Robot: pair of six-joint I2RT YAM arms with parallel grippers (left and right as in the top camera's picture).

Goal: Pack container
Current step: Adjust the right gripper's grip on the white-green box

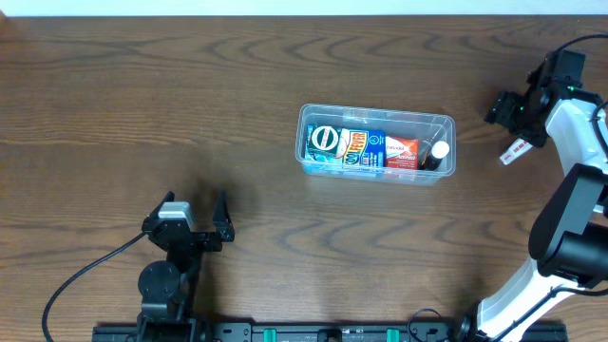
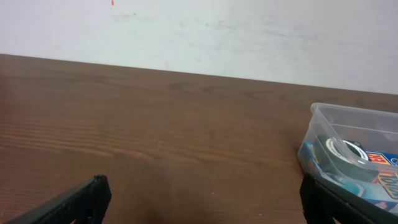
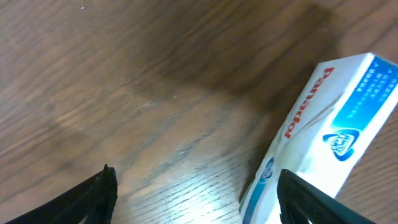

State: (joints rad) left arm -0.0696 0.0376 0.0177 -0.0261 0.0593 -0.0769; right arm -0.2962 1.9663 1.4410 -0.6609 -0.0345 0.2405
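Note:
The clear plastic container (image 1: 377, 142) sits mid-table and holds a dark green box with a round white logo, a blue box, a red-and-white box and a small dark bottle. It also shows at the right edge of the left wrist view (image 2: 357, 149). A white-and-blue box (image 1: 515, 150) lies on the table at the far right; in the right wrist view (image 3: 323, 130) it lies partly under the right finger. My right gripper (image 3: 196, 199) is open above the table beside that box and holds nothing. My left gripper (image 2: 202, 202) is open and empty at the front left, well away from the container.
The wood-grain table (image 1: 142, 114) fills the view, with a pale wall behind it in the left wrist view (image 2: 205, 31). The right arm (image 1: 570, 199) runs along the right edge. A cable (image 1: 76, 275) trails from the left arm's wrist.

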